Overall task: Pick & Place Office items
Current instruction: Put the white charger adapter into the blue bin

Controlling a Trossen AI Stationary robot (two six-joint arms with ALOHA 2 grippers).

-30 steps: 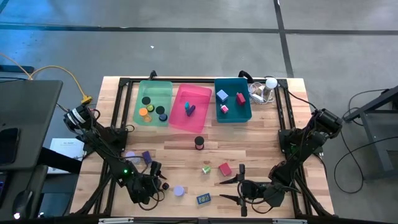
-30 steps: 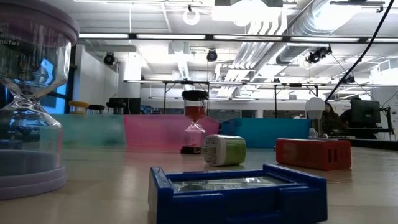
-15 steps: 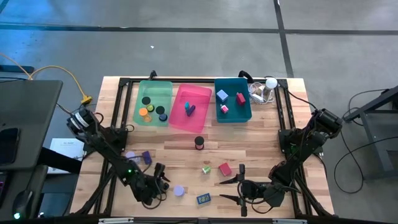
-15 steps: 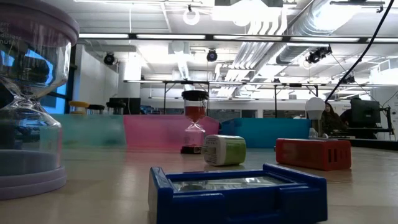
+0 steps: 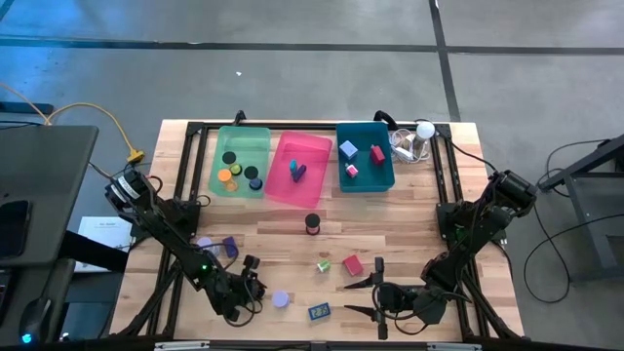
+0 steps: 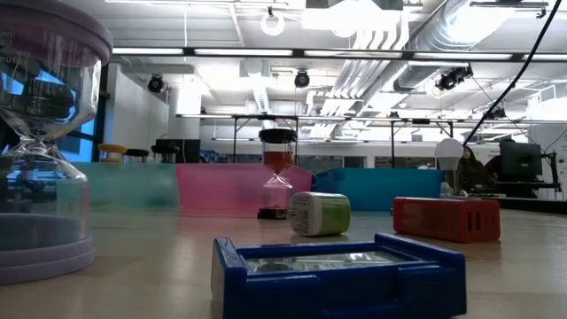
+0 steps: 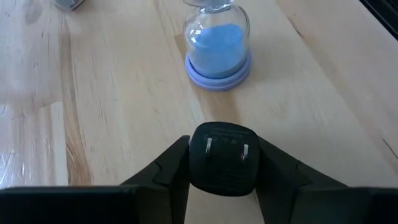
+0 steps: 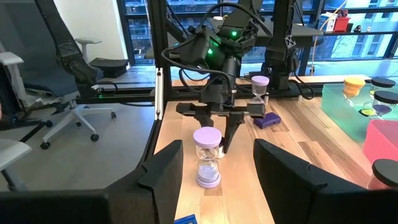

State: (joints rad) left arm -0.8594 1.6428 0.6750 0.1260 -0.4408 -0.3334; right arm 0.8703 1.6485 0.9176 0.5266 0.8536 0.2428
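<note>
On the wood table (image 5: 409, 234), the left gripper (image 7: 222, 163) clasped a round black plug (image 7: 222, 157) with two prongs, at 7 o'clock; right gripper (image 8: 217, 163) gaped empty at 5.

Even, bright overhead lighting; the table (image 5: 409, 224) shows only soft, short shadows. In the low view, ceiling strip lights (image 6: 221, 51) glare white, and the nearest lavender sand timer (image 6: 40, 142) and blue block (image 6: 337, 270) are fairly sharp. Daylight enters through windows (image 8: 180, 28) in the right wrist view.
</note>
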